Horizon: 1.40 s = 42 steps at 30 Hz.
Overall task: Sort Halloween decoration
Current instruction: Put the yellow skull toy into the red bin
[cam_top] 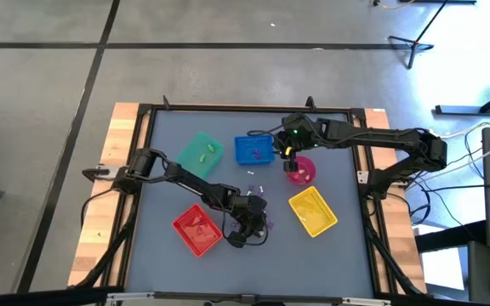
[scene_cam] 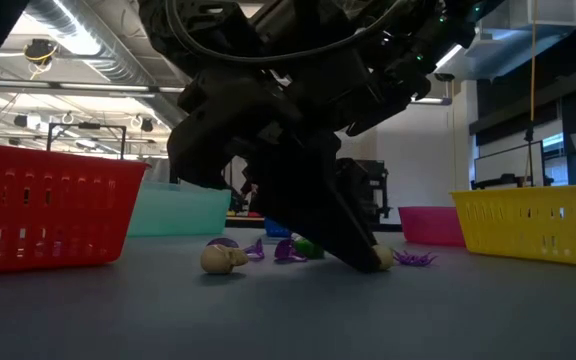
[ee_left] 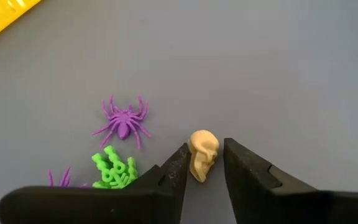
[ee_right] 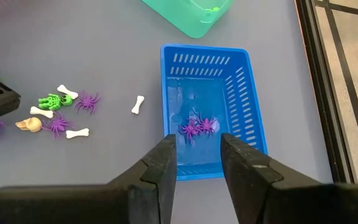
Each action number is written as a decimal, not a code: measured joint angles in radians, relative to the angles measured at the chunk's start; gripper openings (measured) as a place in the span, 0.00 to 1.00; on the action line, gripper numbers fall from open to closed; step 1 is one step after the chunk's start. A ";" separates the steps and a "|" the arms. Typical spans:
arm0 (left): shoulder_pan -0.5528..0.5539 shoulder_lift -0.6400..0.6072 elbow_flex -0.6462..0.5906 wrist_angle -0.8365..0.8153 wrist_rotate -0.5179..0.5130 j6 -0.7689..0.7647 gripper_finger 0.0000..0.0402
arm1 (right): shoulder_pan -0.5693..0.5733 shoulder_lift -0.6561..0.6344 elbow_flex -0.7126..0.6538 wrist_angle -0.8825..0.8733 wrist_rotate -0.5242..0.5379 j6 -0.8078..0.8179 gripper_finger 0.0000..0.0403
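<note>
A: From above, where are the arms?
B: The left gripper (cam_top: 247, 223) is low on the grey table (cam_top: 168, 136) between the red tray (cam_top: 197, 230) and the yellow tray (cam_top: 313, 211); the right gripper (cam_top: 286, 146) hangs by the blue tray (cam_top: 254, 150), near the pink bowl (cam_top: 300, 171) and green tray (cam_top: 199, 154).
A: At table height?
B: A tan skull (scene_cam: 222, 259) lies among purple trinkets.
A: Left wrist?
B: Fingers apart, flanking another tan skull trinket (ee_left: 202, 155), not clamped. A purple spider (ee_left: 123, 121) and green skeleton (ee_left: 113, 171) lie beside.
A: Right wrist?
B: Jaws apart, empty, over purple spiders (ee_right: 196, 127) in the blue tray; white bones (ee_right: 138, 104) lie outside.
A: Writing?
B: None readable
</note>
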 joint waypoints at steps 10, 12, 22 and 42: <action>0.000 0.000 0.000 0.000 0.000 0.000 0.14 | 0.000 0.000 0.000 0.000 0.000 0.000 0.31; 0.000 0.000 0.000 0.000 0.000 0.000 0.13 | 0.000 0.000 0.000 0.000 0.000 0.000 0.31; 0.003 -0.009 -0.002 -0.005 -0.009 -0.005 0.12 | 0.000 0.000 0.000 0.000 0.000 0.000 0.31; 0.053 -0.011 0.176 -0.086 -0.119 0.116 0.12 | 0.000 0.000 0.237 -0.161 0.022 -0.010 0.31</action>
